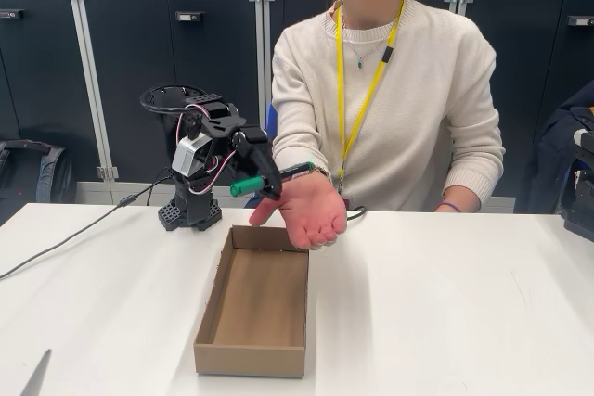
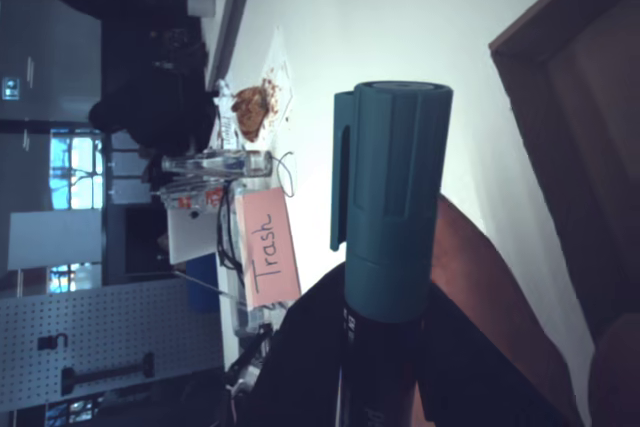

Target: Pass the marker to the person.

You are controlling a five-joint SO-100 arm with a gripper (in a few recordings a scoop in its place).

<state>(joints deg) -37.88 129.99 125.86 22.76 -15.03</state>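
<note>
Teal-green plastic fills the middle of the wrist view: the capped end of the marker point(image 2: 390, 207) rises from the dark fingers point(image 2: 300, 367) at the bottom edge, its clip on the left side, its dark barrel running down out of the picture. Behind it that view shows a pink card point(image 2: 268, 252) lettered "Trash", bottles and clutter at the far end of the white table point(image 2: 400, 17), and a corner of the cardboard box point(image 2: 590, 97) at the right.

The fixed view gives the wider scene. The black arm point(image 1: 200, 159) stands on its base at the back of the table point(image 1: 445, 303), its gripper point(image 1: 269, 175) reaching right, shut around the marker's point(image 1: 269, 177) middle. The marker lies close to level, its long axis running left to right, the capped end toward the left and the other end toward the person point(image 1: 390, 90). The person sits behind the table and holds one hand point(image 1: 311, 210) out, palm up and open, just below and to the right of the marker, above the far end of the open, empty box point(image 1: 255, 303). Whether the far end of the marker touches the wrist, I cannot tell.
</note>
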